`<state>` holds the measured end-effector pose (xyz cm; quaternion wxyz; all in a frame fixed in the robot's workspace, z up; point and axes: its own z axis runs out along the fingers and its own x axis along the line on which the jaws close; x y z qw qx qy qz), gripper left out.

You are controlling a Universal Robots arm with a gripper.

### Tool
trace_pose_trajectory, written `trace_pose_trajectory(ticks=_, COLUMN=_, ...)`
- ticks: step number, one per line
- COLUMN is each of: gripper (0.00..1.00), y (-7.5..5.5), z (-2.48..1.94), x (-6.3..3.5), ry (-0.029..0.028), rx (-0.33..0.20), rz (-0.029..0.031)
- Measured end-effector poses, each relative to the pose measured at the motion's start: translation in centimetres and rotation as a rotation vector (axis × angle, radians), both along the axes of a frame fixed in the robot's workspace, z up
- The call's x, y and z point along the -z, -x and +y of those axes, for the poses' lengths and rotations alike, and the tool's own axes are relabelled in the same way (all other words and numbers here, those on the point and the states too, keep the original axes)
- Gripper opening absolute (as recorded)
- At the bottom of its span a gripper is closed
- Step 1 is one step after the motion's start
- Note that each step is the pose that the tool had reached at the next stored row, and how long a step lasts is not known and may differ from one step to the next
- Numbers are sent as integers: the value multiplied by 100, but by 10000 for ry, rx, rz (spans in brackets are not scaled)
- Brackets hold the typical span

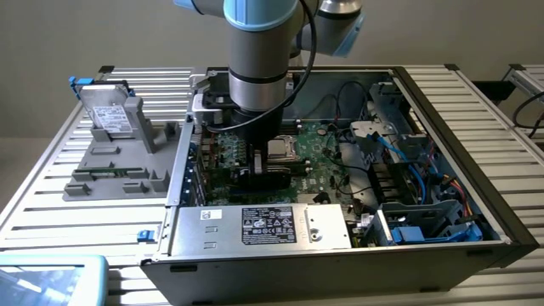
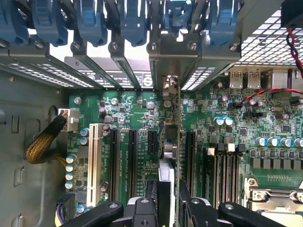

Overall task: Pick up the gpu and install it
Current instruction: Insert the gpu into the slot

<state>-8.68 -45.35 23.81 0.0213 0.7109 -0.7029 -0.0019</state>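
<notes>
Black tool [image 2: 169, 201] gripping gpu [image 2: 169, 142], over motherboard [image 2: 128, 111]

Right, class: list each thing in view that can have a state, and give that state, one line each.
computer case: lying on its side, open, with the motherboard exposed.
gpu: on edge over the motherboard slots and gripped; I can't tell whether it is seated.
gripper: shut on the gpu.
hard drive: standing upright in the grey holder, outside the case.
</notes>
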Motion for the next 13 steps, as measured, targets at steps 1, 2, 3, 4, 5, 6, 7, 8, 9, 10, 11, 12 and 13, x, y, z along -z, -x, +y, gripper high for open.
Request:
trace_pose_trajectory(ticks=1, gripper=28, y=0, z=0, x=2, ry=0, rx=0, rz=0)
trace_pose_trajectory(ticks=2, gripper=28, y=0, z=0, x=4, ry=0, rx=0, rz=0)
trace_pose_trajectory(ticks=3, gripper=28, y=0, z=0, x=7, ry=-2, rx=0, rz=-1)
trace_pose_trajectory(ticks=4, gripper=28, y=0, z=0, x=8, ry=-2, rx=0, rz=-1)
trace_pose_trajectory(ticks=5, gripper=28, y=0, z=0, x=9, ry=-1, rx=0, rz=0)
trace_pose_trajectory(ticks=6, gripper=28, y=0, z=0, x=9, ry=0, rx=0, rz=0)
trace_pose_trajectory(ticks=7, gripper=28, y=0, z=1, x=12, ry=-6, rx=0, rz=-3)
trace_pose_trajectory(ticks=8, gripper=28, y=0, z=1, x=14, ry=-11, rx=0, rz=-5)
trace_pose_trajectory(ticks=9, gripper=28, y=0, z=1, x=14, ry=-11, rx=0, rz=-5)
trace_pose_trajectory(ticks=10, gripper=28, y=0, z=1, x=14, ry=-9, rx=0, rz=-5)
trace_pose_trajectory(ticks=11, gripper=28, y=0, z=1, x=12, ry=-7, rx=1, rz=-3)
trace_pose_trajectory(ticks=12, gripper=28, y=0, z=1, x=12, ry=-6, rx=0, rz=-3)
trace_pose_trajectory(ticks=13, gripper=28, y=0, z=0, x=11, ry=-5, rx=0, rz=-2)
